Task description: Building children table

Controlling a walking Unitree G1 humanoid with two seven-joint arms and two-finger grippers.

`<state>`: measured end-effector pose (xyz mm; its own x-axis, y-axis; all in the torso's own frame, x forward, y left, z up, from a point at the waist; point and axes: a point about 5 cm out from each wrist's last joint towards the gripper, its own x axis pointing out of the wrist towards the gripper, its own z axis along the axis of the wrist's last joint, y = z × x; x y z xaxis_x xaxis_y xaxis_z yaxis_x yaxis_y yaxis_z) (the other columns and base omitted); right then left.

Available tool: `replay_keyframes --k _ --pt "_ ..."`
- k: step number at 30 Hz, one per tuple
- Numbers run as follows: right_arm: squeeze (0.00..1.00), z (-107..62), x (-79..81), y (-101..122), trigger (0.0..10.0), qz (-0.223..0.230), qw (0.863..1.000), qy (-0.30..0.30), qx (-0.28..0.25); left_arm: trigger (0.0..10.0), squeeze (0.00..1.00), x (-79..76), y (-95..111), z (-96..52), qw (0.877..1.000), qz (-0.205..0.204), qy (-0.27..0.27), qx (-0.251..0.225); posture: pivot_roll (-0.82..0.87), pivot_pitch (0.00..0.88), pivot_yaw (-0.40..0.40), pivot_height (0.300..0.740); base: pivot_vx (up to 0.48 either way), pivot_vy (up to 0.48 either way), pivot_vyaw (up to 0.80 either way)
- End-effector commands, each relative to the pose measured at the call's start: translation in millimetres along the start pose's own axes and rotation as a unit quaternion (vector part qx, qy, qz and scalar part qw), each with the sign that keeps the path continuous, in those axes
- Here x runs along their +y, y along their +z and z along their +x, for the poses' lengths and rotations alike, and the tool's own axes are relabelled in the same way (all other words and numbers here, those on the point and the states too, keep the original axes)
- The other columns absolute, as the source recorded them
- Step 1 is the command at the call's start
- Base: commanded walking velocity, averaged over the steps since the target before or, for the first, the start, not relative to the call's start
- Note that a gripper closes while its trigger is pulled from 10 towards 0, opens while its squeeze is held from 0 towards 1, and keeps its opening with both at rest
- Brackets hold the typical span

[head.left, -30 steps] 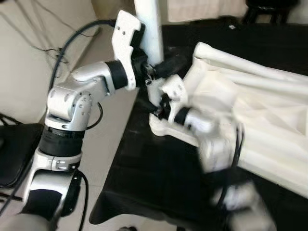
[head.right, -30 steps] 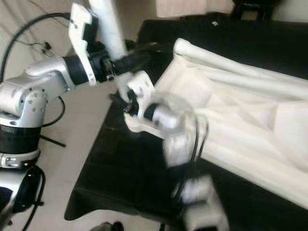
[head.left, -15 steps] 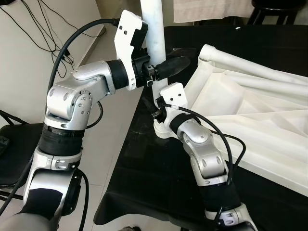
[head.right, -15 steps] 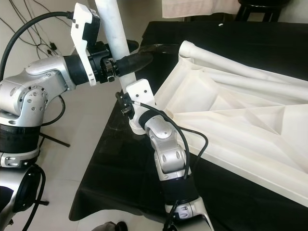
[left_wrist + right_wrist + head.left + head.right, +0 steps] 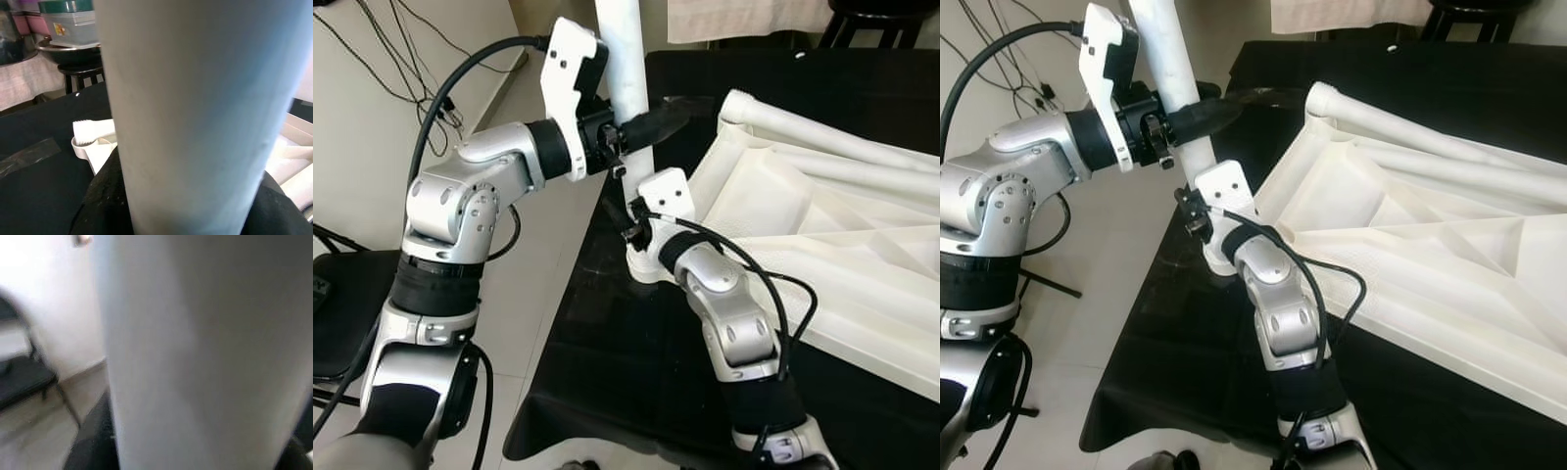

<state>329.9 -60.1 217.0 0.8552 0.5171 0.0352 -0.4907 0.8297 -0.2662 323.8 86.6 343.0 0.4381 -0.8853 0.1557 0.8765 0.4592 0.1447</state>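
Black tablecloth [image 5: 607,362] unchanged, left end effector [image 5: 651,122] still clamping white leg [image 5: 625,59], right end effector [image 5: 634,230] still moving, grip unclear

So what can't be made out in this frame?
- Top of the white table leg: cut off by the upper edge in both eye views.
- Seating of the leg in the tabletop's corner socket: hidden by the right tool and its wrist.
- Right tool's fingers: the leg up close blocks the right wrist view, which is blurred.
- Left tool: grips the leg.
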Motion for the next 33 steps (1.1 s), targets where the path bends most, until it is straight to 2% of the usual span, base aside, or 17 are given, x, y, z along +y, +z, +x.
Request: replay_keyframes --k 1,2,3,4,5,7,8,12,13,16,17,20,22,23,25,27,33 --pt "0.0 2.1 9.1 -22 10.0 0.016 0.998 0.024 0.053 0.0 0.0 -4.7 -1 3.6 1.0 0.007 -0.015 0.006 -0.03 0.181 0.078 0.74 0.0 0.0 0.0" --pt "1.0 5.2 3.9 -19 10.0 0.009 0.997 0.062 0.04 0.0 0.0 -5.6 -2 3.9 1.0 0.005 -0.017 0.005 -0.03 0.182 0.076 0.74 0.0 0.0 0.0" --pt "1.0 5.2 3.9 -19 10.0 0.009 0.997 0.062 0.04 0.0 0.0 -5.6 -2 3.9 1.0 0.005 -0.017 0.005 -0.03 0.182 0.076 0.74 0.0 0.0 0.0" --pt "1.0 8.1 -2.1 -15 10.0 0.003 0.993 0.117 0.029 0.0 0.0 -6.6 -2 4.3 1.0 0.004 -0.02 0.004 -0.03 0.183 0.076 0.74 0.0 0.0 0.0" --pt "1.0 8.1 -2.1 -15 10.0 0.003 0.993 0.117 0.029 0.0 0.0 -6.6 -2 4.3 1.0 0.004 -0.02 0.004 -0.03 0.183 0.076 0.74 0.0 0.0 0.0" --pt "1.0 11.3 -18.2 -5 10.0 -0.01 0.97 0.243 -0.001 0.0 0.0 -9.0 -1 5.8 1.0 0.003 -0.026 0.002 -0.02 0.183 0.078 0.74 0.0 0.0 0.0" --pt "1.0 12.0 -23.8 -1 10.0 -0.016 0.961 0.276 -0.008 0.0 0.0 -9.8 -1 6.3 1.0 0.003 -0.028 0.001 -0.02 0.183 0.08 0.74 0.0 0.0 0.0" --pt "0.97 15.8 -29.7 4 10.0 -0.025 0.95 0.311 -0.015 0.0 0.0 -10.8 -1 6.7 1.0 0.003 -0.03 0.001 -0.02 0.184 0.081 0.74 0.0 0.0 0.0" --pt "0.0 18.8 -31.4 7 10.0 -0.018 0.947 0.319 -0.018 0.0 0.0 -11.1 -1 6.8 1.0 0.003 -0.031 0.001 -0.02 0.187 0.084 0.74 0.0 0.0 0.0" --pt "0.0 23.1 -32.6 11 10.0 0.002 0.938 0.346 -0.023 0.0 0.0 -11.9 -2 7.5 0.999 0.002 -0.033 0.003 -0.01 0.189 0.085 0.74 0.0 0.0 0.0" --pt "0.0 24.9 -32.4 12 10.0 0.003 0.933 0.359 -0.024 10.0 0.0 -12.7 -2 8.1 0.999 0.006 -0.035 0.006 0.0 0.19 0.085 0.74 0.0 0.0 0.0" --pt "0.0 25.9 -31.6 12 10.0 0.004 0.929 0.369 -0.022 10.0 0.0 -13.1 -3 8.7 0.999 0.006 -0.034 0.007 0.0 0.192 0.086 0.74 0.0 0.0 0.0" --pt "0.0 27.8 -30.5 14 0.0 0.016 0.919 0.393 -0.029 10.0 0.0 -13.0 -3 9.2 0.999 0.006 -0.034 0.008 0.0 0.194 0.088 0.74 0.0 0.0 0.0" --pt "0.0 27.8 -30.5 14 0.0 0.016 0.919 0.393 -0.029 10.0 0.0 -13.0 -3 9.2 0.999 0.006 -0.034 0.008 0.0 0.194 0.088 0.74 0.0 0.0 0.0" --pt "0.0 28.7 -30.3 14 0.0 0.023 0.905 0.424 -0.039 10.0 0.0 -12.3 -2 8.9 0.999 0.008 -0.032 0.008 0.0 0.196 0.088 0.74 0.0 0.0 0.0" --pt "0.0 28.9 -30.4 14 0.0 0.024 0.901 0.431 -0.042 10.0 0.0 -12.1 -2 8.7 0.999 0.009 -0.031 0.009 0.0 0.196 0.088 0.74 0.0 0.0 0.0" --pt "0.0 28.6 -32.8 11 0.0 0.032 0.898 0.436 -0.047 10.0 0.0 -11.3 -2 8.5 0.999 0.01 -0.029 0.008 0.0 0.196 0.09 0.74 0.0 0.0 0.0"
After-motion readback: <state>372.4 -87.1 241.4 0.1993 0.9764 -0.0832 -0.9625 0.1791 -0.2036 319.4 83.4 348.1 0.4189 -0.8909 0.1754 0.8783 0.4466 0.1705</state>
